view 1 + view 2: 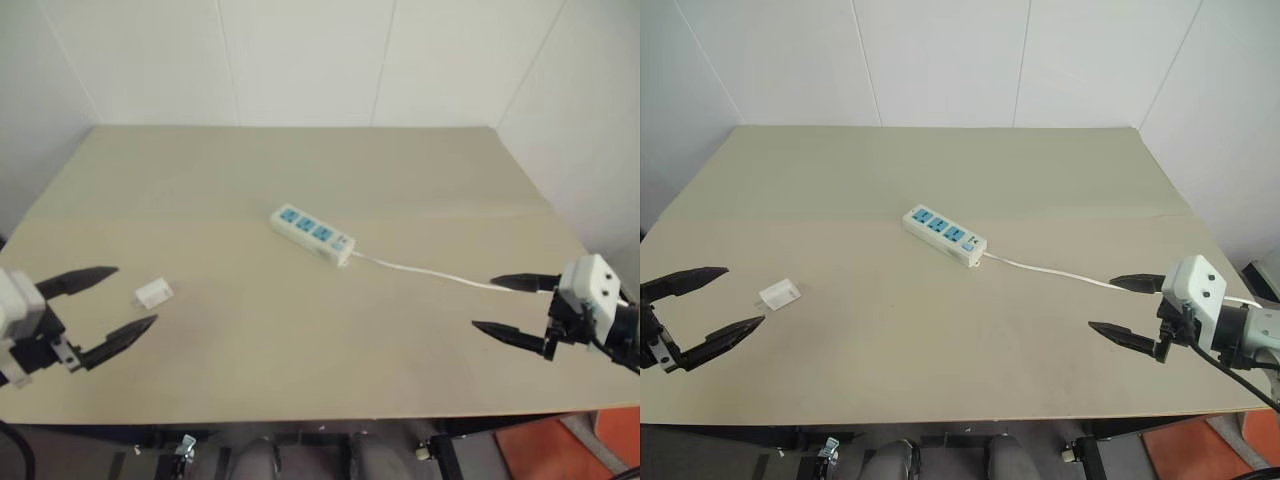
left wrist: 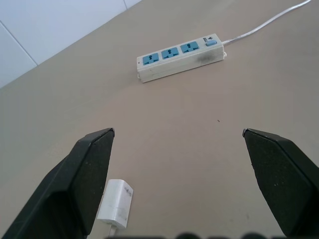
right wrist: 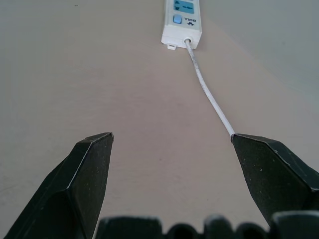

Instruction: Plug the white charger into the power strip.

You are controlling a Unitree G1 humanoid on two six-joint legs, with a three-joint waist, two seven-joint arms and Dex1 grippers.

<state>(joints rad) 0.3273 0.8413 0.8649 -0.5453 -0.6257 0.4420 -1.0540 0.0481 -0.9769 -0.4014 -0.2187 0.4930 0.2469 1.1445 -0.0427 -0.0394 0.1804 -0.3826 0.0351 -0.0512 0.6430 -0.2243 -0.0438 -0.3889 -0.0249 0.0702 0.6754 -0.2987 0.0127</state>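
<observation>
From the head, the beige table [image 1: 300,340] runs wide and mostly bare, white walls at its far and side edges and its near edge running below both arms, so there is plenty of open surface between them. The power strip [image 1: 313,234] lies near the middle, angled, its thin cord [image 1: 430,272] trailing right toward the right gripper [image 1: 512,305], whose fingers stand apart over the right near corner. The left gripper [image 1: 112,300] hangs at the left near edge, fingers spread, with the white charger [image 1: 153,293] lying just right of its tips, not touching. The left wrist view has the charger [image 2: 115,204] beside one black finger [image 2: 79,179] and the strip [image 2: 180,60] well beyond. The right wrist view has the cord [image 3: 209,94] running past one spread finger [image 3: 271,174] to the strip's switch end [image 3: 182,22], farther off.
</observation>
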